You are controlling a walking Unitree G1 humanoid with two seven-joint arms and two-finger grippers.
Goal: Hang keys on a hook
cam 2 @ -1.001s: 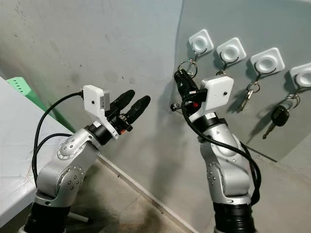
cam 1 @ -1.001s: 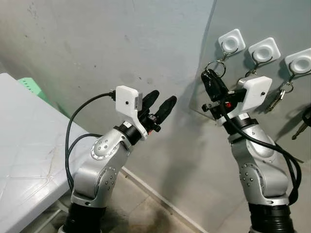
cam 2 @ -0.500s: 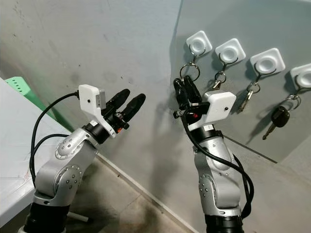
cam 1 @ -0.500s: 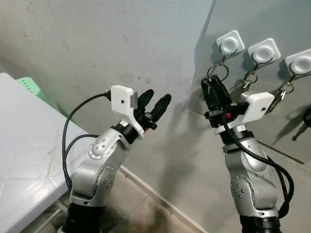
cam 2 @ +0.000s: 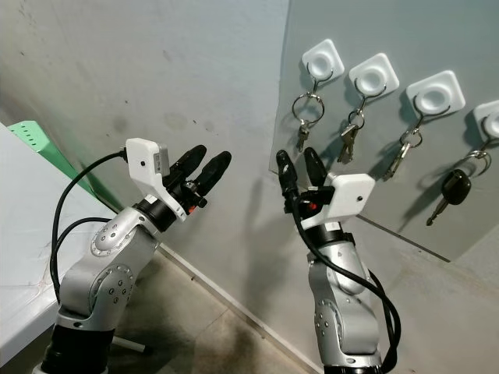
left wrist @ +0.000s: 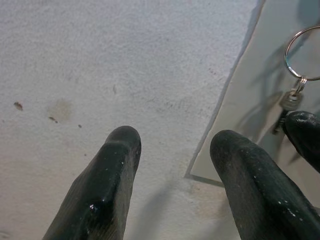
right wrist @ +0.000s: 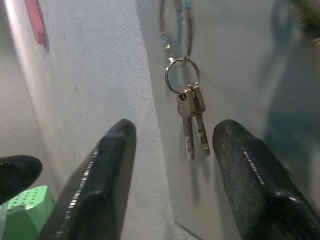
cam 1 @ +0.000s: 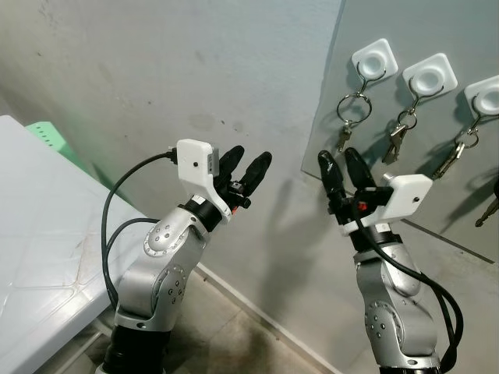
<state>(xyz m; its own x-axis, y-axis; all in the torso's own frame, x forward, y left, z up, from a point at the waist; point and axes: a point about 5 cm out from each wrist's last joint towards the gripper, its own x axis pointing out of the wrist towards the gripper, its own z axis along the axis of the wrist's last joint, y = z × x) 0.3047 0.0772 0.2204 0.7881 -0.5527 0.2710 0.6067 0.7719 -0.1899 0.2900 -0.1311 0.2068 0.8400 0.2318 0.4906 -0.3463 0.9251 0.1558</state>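
Grey wall [cam 1: 156,70], hook panel [cam 1: 437,187] | keys [right wrist: 192,120] hung | right end effector [cam 1: 339,165] spread, empty | left end effector [cam 1: 243,166] seemingly likewise

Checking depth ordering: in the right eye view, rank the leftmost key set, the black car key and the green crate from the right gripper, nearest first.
From the right gripper:
1. Leftmost key set, hanging just above it.
2. Black car key, far right of the board.
3. Green crate, far left, behind the table.

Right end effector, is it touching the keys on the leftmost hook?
Apart. The right wrist view shows the keys hanging free between the open fingers of the right end effector, with wall showing either side.
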